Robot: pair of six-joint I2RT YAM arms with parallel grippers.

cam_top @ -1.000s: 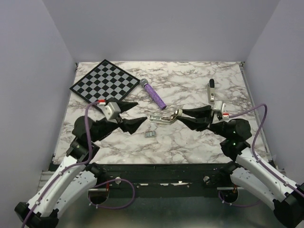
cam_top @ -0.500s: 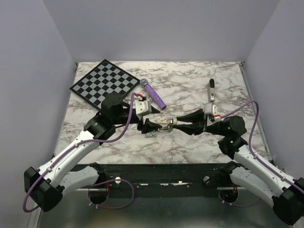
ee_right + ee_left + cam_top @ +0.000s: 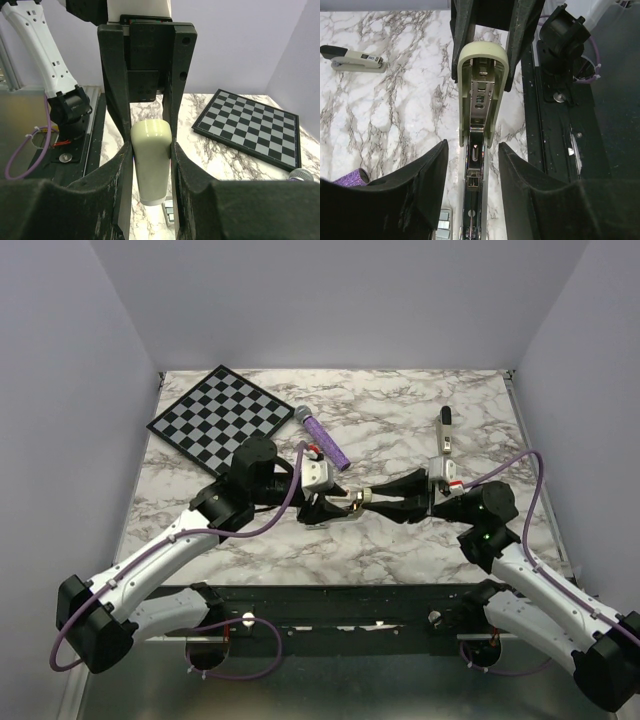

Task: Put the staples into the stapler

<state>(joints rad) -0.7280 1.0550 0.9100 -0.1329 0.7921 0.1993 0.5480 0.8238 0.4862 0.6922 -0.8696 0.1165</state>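
The open stapler (image 3: 479, 90) is in the air above the table's middle (image 3: 343, 506). My right gripper (image 3: 150, 146) is shut on its cream top arm (image 3: 150, 165), which it holds raised off the base. The metal staple channel (image 3: 473, 185) is exposed and runs between my left gripper's fingers (image 3: 427, 175). My left gripper (image 3: 472, 146) is open and straddles the channel without touching it, fingertip to fingertip with the right gripper (image 3: 368, 500) in the top view. The staples (image 3: 442, 222), a small grey block, lie on the table below the channel, and they also show in the right wrist view (image 3: 169, 212).
A second cream stapler (image 3: 444, 432) lies at the back right. A purple microphone (image 3: 322, 438) lies behind the left wrist. A chessboard (image 3: 222, 412) sits at the back left. The table's black front edge (image 3: 555, 125) is close by.
My left arm has swung in from the left, and its open gripper now straddles the stapler's channel. My right gripper has kept hold of the stapler's top arm and holds still.
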